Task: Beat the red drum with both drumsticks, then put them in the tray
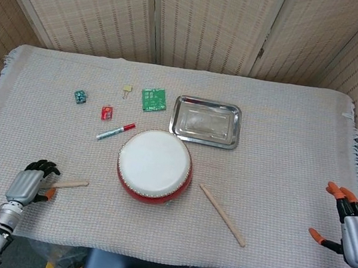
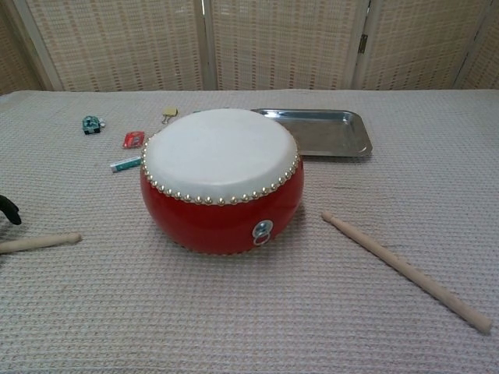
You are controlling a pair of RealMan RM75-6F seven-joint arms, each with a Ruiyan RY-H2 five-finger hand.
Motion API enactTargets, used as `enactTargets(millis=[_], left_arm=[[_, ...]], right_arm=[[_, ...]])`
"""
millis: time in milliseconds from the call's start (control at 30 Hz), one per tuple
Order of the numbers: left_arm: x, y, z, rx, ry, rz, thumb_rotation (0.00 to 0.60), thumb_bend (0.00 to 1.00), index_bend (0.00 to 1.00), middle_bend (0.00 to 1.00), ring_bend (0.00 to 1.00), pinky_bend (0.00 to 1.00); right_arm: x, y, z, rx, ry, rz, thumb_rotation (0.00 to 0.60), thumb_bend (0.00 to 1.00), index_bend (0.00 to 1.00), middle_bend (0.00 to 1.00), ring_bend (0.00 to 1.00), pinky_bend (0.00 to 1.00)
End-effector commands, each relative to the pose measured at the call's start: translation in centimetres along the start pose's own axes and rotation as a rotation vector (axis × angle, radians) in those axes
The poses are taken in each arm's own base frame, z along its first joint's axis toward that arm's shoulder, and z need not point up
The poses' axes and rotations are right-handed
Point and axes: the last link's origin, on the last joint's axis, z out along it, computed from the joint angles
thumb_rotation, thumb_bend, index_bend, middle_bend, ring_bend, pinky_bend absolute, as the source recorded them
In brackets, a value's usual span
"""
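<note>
The red drum (image 1: 154, 166) with its white skin (image 2: 222, 152) stands mid-table. Behind it to the right lies the metal tray (image 1: 206, 121), nothing in it. My left hand (image 1: 31, 183) sits at the near left edge, fingers half open over the butt of one wooden drumstick (image 1: 69, 184). That stick (image 2: 39, 242) lies nearly level on the cloth, tip toward the drum. The other drumstick (image 1: 222, 214) (image 2: 405, 270) lies loose and diagonal, right of the drum. My right hand (image 1: 356, 231) hovers off the table's right edge, fingers spread, holding nothing.
A red-capped marker (image 1: 115, 131), a small red item (image 1: 107, 112), a teal item (image 1: 80, 96), a clip (image 1: 127, 88) and a green card (image 1: 152, 99) lie behind the drum to the left. A woven folding screen closes off the back.
</note>
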Motion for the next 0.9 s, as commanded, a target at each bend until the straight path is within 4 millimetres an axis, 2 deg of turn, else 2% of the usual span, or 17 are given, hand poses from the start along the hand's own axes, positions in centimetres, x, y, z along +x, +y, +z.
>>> enactTargets(millis=[33,333,600,833,900], left_arm=[[-0.4,1.2,0.6,-0.020,0.002,0.015,0.600,0.42,0.37,0.17,0.07,0.12],[-1.3,2.1,0.8,-0.027,-0.002,0.041,0.600,0.42,0.38,0.17,0.07,0.12],[-1.8,1.7,1.1,-0.004,0.020,0.047,0.600,0.42,0.45,0.19,0.08,0.12],[-2.1,1.5,1.2,-0.001,0.015,0.035,0.600,0.42,0.47,0.20,0.08,0.12],[-2.1,1.5,1.2,-0.001,0.023,0.019,0.600,0.42,0.49,0.23,0.11,0.12]], right_arm=[[0.1,0.2,-0.1,-0.008,0.002,0.004,0.600,0.02,0.09,0.19,0.09,0.24],[0.0,0.5,-0.2,-0.020,0.001,0.018,0.600,0.02,0.09,0.19,0.09,0.24],[0.1,0.5,-0.3,-0.024,0.001,0.022,0.600,0.02,0.09,0.19,0.09,0.24],[0.0,0.4,-0.3,-0.024,-0.002,0.025,0.600,0.02,0.09,0.19,0.09,0.24],[0.0,0.4,-0.3,-0.025,-0.002,0.027,0.600,0.02,0.09,0.19,0.09,0.24]])
